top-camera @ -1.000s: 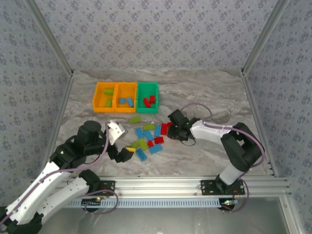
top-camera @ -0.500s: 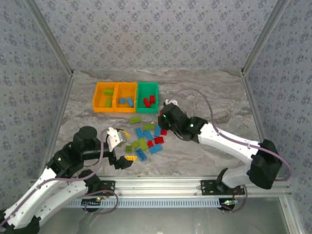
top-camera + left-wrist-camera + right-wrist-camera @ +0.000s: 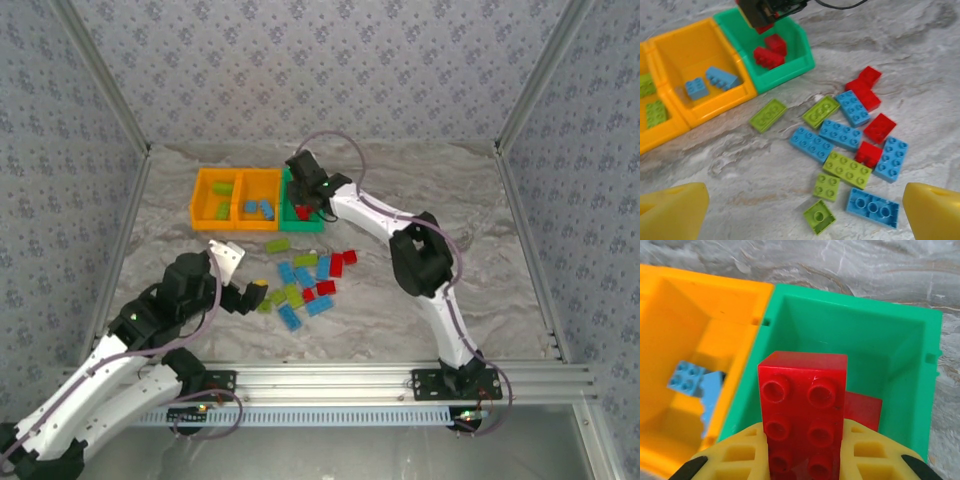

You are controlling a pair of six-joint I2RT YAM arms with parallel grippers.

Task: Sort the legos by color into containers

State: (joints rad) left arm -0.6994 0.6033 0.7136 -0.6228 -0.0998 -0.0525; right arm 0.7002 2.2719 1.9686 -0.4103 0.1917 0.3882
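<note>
My right gripper is shut on a red brick, held studs-up just above the green bin, which holds more red bricks. From the top view this gripper hangs over the green bin. Loose red, light blue and lime legos lie in a cluster on the table. My left gripper stands open at the cluster's near left edge. Its yellow fingers are spread wide above an upturned lime brick. Two orange bins hold lime and blue bricks.
The three bins stand in a row at the back left, touching one another. A lime brick lies alone between the bins and the cluster. Marbled tabletop spreads to the right, with patterned walls on three sides.
My right arm has lifted a red brick from the cluster and swung it back to over the green bin. My left gripper has shifted a little away from the cluster.
</note>
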